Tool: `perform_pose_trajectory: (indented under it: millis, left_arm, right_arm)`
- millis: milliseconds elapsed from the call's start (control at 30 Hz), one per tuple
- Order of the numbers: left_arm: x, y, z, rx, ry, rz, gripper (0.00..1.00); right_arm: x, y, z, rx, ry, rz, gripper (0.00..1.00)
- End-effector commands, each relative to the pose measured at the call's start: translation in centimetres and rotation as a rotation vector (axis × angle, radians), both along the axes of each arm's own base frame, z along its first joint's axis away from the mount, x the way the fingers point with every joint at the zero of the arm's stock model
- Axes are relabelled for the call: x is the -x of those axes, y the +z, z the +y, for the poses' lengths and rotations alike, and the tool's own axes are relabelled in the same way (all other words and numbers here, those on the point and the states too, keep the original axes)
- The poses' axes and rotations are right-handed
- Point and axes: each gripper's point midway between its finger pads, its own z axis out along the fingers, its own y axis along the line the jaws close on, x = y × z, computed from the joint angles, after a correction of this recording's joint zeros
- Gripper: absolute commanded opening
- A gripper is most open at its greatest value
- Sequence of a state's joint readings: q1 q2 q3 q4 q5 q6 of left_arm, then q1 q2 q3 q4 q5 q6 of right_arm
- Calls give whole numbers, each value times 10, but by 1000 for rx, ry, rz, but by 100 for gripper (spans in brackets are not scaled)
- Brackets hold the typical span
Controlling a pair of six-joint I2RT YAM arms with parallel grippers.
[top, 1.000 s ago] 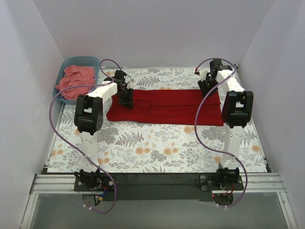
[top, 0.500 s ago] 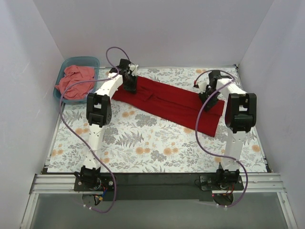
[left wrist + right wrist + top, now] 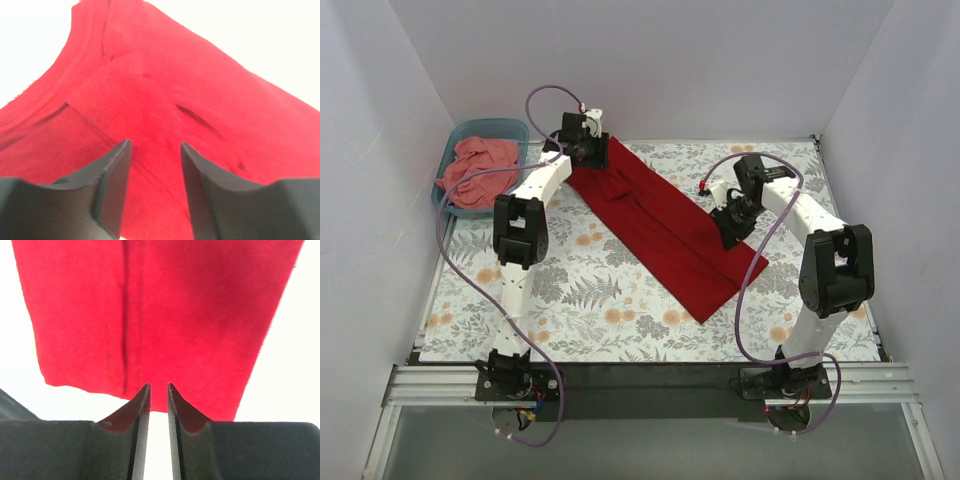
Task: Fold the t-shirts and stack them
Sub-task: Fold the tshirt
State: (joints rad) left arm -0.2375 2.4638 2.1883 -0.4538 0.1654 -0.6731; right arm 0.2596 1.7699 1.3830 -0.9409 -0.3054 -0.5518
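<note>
Two t-shirts. Crimson t-shirt [image 3: 660, 225]: lies flat, diagonal on tabletop [image 3: 620, 320], laid out for folding. Left claw [image 3: 152, 147]: spread over collar end, pinches nothing. Right claw [image 3: 157, 386]: nearly closed, pinches nothing. Salmon t-shirt [image 3: 480, 165]: waits bunched in tub [image 3: 490, 124].

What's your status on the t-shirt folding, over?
Left jaws open above crimson t-shirt, right jaws nearly closed above its edge. Salmon t-shirt in teal tub. Nothing in the way.

Your top view looks down from above and behind the arm bases over the whole desk [image 3: 620, 310]. Your wrist views look past the left gripper [image 3: 154, 145] and right gripper [image 3: 158, 386], close against the crimson t-shirt [image 3: 660, 225] all three share.
</note>
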Motion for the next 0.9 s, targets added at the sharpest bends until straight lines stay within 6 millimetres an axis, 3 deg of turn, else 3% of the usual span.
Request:
perform_pose_trajectory:
  millis: [0, 33, 67, 200, 433, 633, 767, 867]
  left_arm:
    - [12, 108, -8, 101, -29, -162, 41]
    - [20, 118, -6, 110, -19, -157, 40]
    - [30, 105, -6, 110, -26, -114, 38]
    - [52, 100, -2, 103, -38, -59, 31]
    - [72, 86, 2, 82, -50, 32, 29]
    - [82, 65, -3, 127, -67, 133, 27]
    - [95, 35, -4, 123, -64, 242, 27]
    - [112, 9, -9, 121, -86, 347, 27]
  right_arm:
    - [-19, -6, -1, 22, 23, -10, 25]
    - [-26, -9, -4, 40, 27, -24, 24]
    - [-32, -12, -4, 53, 29, -29, 24]
    - [-48, -34, -4, 88, 20, -5, 20]
    - [-20, -63, -9, 208, 96, 50, 16]
    - [46, -76, -2, 252, 183, 146, 15]
    - [115, -75, 34, 235, 311, 213, 15]
    - [162, -63, 80, 151, 416, 267, 17]
